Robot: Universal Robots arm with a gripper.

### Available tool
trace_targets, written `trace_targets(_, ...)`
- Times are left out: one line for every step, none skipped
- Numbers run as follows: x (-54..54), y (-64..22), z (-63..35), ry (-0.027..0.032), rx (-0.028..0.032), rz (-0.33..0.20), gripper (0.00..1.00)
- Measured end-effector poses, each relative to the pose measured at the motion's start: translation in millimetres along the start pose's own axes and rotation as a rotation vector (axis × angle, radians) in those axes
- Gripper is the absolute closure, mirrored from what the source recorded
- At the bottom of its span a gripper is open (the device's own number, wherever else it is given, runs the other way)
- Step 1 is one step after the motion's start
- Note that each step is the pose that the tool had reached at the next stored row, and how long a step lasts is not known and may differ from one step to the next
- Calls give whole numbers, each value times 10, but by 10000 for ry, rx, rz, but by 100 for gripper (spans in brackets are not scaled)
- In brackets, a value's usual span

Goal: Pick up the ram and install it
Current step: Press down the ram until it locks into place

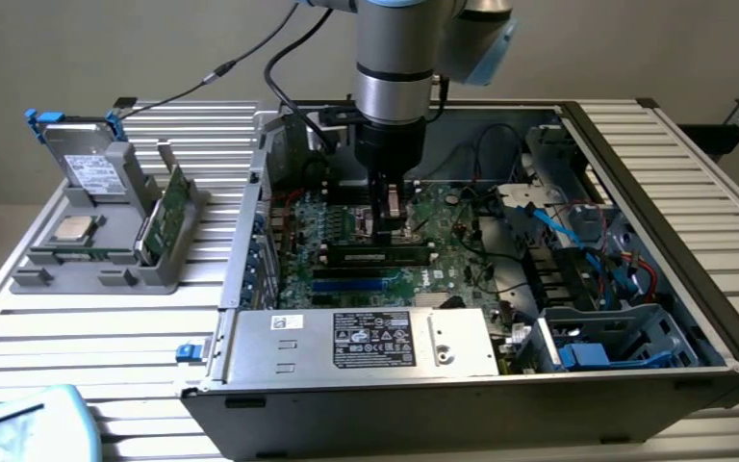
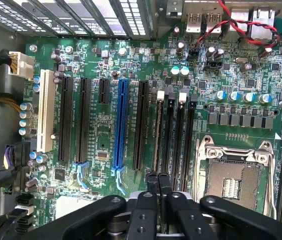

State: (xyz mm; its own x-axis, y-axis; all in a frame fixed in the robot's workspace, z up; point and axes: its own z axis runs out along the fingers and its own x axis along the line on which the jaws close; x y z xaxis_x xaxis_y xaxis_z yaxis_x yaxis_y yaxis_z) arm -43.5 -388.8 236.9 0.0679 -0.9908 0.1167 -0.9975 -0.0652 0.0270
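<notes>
The ram [image 1: 372, 256], a slim dark stick with a pale label, stands on edge in a memory slot of the motherboard [image 1: 331, 226] inside the open computer case. In the wrist view the ram [image 2: 157, 135] shows edge-on as a thin line in the slot beside the white latches. My gripper [image 1: 392, 231] hangs straight down over the stick's middle. Its fingers [image 2: 152, 186] are slightly open and closing, in line with the stick's top edge. Whether the tips touch the stick I cannot tell.
The bare processor socket [image 2: 231, 175] lies beside the memory slots, and a blue expansion slot [image 2: 119, 125] on the other side. A power supply [image 1: 357, 342] fills the case front; cables [image 1: 575, 231] crowd the exterior view's right. A grey holder [image 1: 88, 255] outside carries a silver chip [image 1: 74, 229] and a green card [image 1: 165, 217].
</notes>
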Motion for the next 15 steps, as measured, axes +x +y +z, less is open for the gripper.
trace_targets(0, 0, 0, 0, 0, 0, 89)
trace_targets(0, 0, 0, 0, 0, 0, 89)
trace_targets(0, 0, 0, 0, 0, 0, 89)
trace_targets(1, -5, 0, 1, 0, 0, 89)
trace_targets(2, -26, -1, 1, -1, 1, 89)
trace_targets(4, -59, -2, 2, -1, 1, 89)
trace_targets(8, -92, -2, 0, 0, 0, 89)
trace_targets(12, -126, -2, 0, 0, 1, 89)
trace_targets(18, -196, -3, -2, 0, 0, 89)
trace_targets(23, -234, -4, 1, -1, 0, 89)
trace_targets(18, -236, 42, -2, 4, 0, 89)
trace_targets(14, -237, 79, -1, 4, 0, 89)
trace_targets(14, -236, 80, 0, 3, 0, 89)
trace_targets(14, -236, 80, 0, 3, 1, 89)
trace_targets(14, -236, 80, -1, 4, 1, 89)
